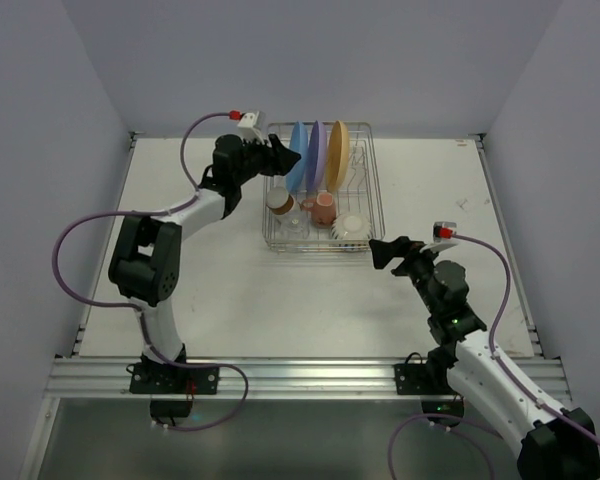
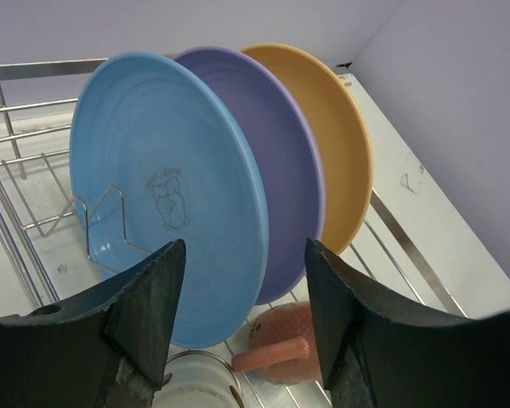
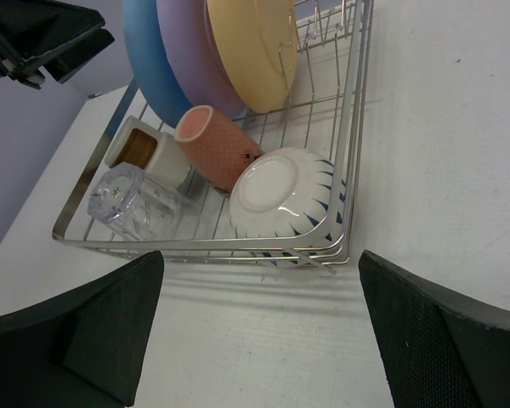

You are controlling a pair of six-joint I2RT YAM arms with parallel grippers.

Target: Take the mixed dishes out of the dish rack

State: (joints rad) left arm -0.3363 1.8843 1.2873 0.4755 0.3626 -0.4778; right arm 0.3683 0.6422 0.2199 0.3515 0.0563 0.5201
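Observation:
The silver wire dish rack [image 1: 377,200] sits mid-table. A blue plate [image 1: 297,157], a purple plate [image 1: 317,155] and a yellow-orange plate [image 1: 337,155] stand upright in its prongs. In front of them lie a white and brown cup [image 1: 279,200], a clear glass [image 1: 291,223], a pink mug [image 1: 324,207] and an upturned white bowl [image 1: 351,226]. My left gripper [image 2: 246,289] is open, just left of the blue plate [image 2: 166,195], above the pink mug [image 2: 280,344]. My right gripper [image 3: 259,331] is open and empty over the table, just in front of the rack's near rim [image 3: 348,170] by the white bowl [image 3: 285,200].
Grey walls close in the white table on three sides. An aluminium rail [image 1: 300,375] runs along the near edge with both arm bases. The left gripper [image 3: 42,38] shows at the top left of the right wrist view.

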